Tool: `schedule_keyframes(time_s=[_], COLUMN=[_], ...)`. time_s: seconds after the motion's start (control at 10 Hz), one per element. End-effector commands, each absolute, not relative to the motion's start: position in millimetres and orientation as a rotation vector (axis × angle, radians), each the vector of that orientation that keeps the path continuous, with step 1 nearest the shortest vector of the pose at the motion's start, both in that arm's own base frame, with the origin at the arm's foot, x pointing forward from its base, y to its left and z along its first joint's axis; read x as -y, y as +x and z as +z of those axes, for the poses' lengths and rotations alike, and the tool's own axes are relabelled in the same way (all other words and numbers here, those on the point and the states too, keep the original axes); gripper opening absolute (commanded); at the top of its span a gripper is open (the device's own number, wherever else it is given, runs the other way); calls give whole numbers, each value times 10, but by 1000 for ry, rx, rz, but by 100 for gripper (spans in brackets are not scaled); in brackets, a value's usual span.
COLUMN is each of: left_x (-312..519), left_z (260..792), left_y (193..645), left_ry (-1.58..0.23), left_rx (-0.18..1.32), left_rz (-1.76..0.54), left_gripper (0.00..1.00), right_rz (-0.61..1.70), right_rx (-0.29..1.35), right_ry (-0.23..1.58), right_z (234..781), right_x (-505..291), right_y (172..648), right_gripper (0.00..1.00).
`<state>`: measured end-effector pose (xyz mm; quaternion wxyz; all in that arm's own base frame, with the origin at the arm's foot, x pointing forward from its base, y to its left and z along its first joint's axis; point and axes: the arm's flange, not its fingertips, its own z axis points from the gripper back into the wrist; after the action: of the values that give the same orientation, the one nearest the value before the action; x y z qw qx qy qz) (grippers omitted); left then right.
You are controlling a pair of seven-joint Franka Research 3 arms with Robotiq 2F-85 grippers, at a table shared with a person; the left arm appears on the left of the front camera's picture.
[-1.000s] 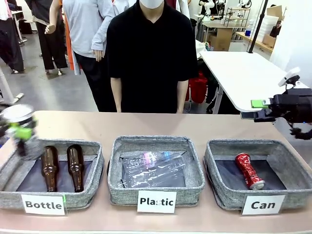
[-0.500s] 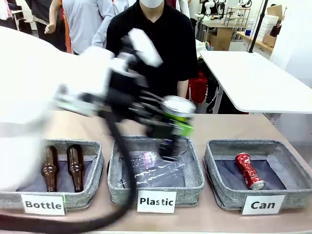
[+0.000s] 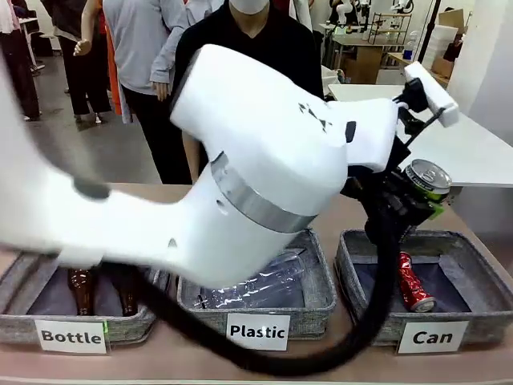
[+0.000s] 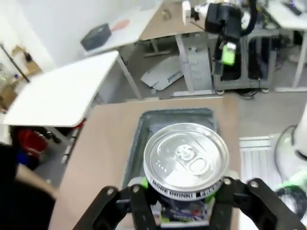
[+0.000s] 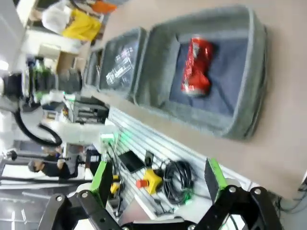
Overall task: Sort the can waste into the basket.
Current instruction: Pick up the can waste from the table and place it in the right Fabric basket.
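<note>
My left gripper [image 3: 409, 204] is shut on the dark can [image 3: 426, 180], which has a silver top and yellow-green marks, and holds it in the air above the "Can" basket [image 3: 481, 241]. In the left wrist view the can's silver lid [image 4: 186, 158] stands upright between my fingers [image 4: 139, 194], with the grey basket [image 4: 144, 129] below it. The red dented can [image 3: 411, 282] lies inside that basket. My right gripper [image 5: 158, 179] is open and holds nothing. It looks from a distance at the basket [image 5: 242, 120] and the red can [image 5: 196, 64].
My left arm's white bulk [image 3: 256, 160] spans most of the front view and hides the middle of the table. The "Plastic" basket [image 3: 321, 297] holds clear bottles. The "Bottle" basket [image 3: 24, 321] holds brown bottles [image 3: 78, 289]. A person [image 3: 264, 32] stands at the far side.
My left arm has swung right with the dark can, from over the "Plastic" basket to over the "Can" basket. The red can has not moved.
</note>
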<state>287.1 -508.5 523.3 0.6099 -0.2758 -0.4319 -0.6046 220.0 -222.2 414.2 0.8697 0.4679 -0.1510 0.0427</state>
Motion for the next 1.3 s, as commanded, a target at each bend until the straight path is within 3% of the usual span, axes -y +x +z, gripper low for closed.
schedule_keyframes(time_s=[0.0, 0.1, 0.2, 0.5, 0.6, 0.7, 0.8, 0.9, 1.0, 1.2], left_x=[5908, 5969, 5096, 5096, 5141, 5419, 5680, 5891, 6043, 6323], left_z=[4986, 4895, 5101, 5101, 5009, 5010, 4999, 4950, 4919, 4849], left_y=[3416, 3464, 3023, 3023, 3085, 3303, 3488, 3595, 3647, 3772], left_ry=[-598, -614, -628, -628, -627, -562, -520, -439, -495, -501], left_rx=[866, 818, 962, 962, 932, 718, 630, 635, 574, 659], left_rz=[-1469, -1503, -1453, -1453, -1480, -1561, -1579, -1549, -1553, -1486], left_gripper=[47, 47, 47, 47, 47, 47, 47, 47, 47, 47], right_rz=[159, 156, 108, 108, 108, 108, 108, 108, 108, 108], right_rx=[299, 321, 294, 294, 294, 294, 294, 294, 294, 294], right_ry=[1025, 1044, 992, 992, 992, 992, 992, 992, 992, 992], right_z=[4039, 4009, 4069, 4069, 4069, 4069, 4069, 4069, 4069, 4069], right_x=[2339, 2370, 2258, 2258, 2258, 2258, 2258, 2258, 2258, 2258], right_y=[2064, 2043, 2111, 2111, 2111, 2111, 2111, 2111, 2111, 2111], right_gripper=[100, 100, 100, 100, 100, 100, 100, 100, 100, 100])
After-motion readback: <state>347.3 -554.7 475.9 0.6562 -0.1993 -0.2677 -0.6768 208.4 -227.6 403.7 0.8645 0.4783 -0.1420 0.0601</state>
